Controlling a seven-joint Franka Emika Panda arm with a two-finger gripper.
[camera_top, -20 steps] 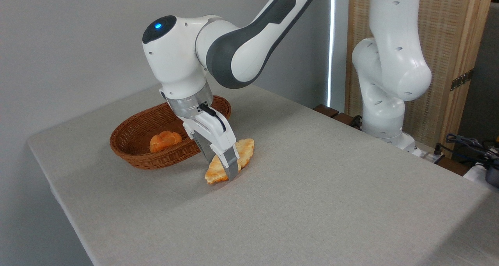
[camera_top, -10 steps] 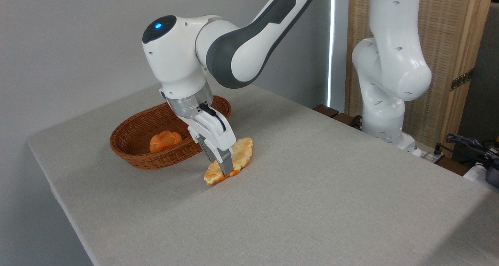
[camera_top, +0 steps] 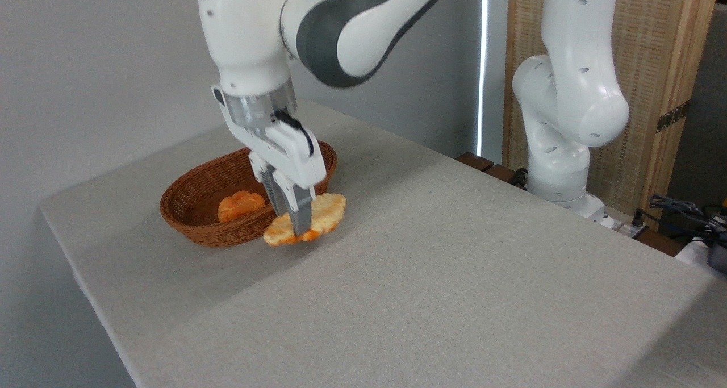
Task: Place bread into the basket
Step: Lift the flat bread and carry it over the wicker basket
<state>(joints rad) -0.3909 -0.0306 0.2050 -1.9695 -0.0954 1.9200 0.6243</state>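
Note:
The bread point(camera_top: 324, 213), a long pale golden loaf with orange-brown edges, hangs above the table just right of the basket's near rim. My gripper point(camera_top: 297, 224) is shut on its middle, fingers pointing down. The basket point(camera_top: 193, 220), a reddish-brown wicker oval, sits on the table at the left behind the loaf. Its right end is partly hidden by my wrist.
A small round orange bun point(camera_top: 239, 204) lies inside the basket. The grey table point(camera_top: 431, 286) stretches to the right and front, its left edge close to the basket. A second white robot arm stands at the far right, with cables point(camera_top: 681, 212) beside it.
The gripper closed on the bread, lifted it off the table, and carried it up and left toward the basket. The arm has risen.

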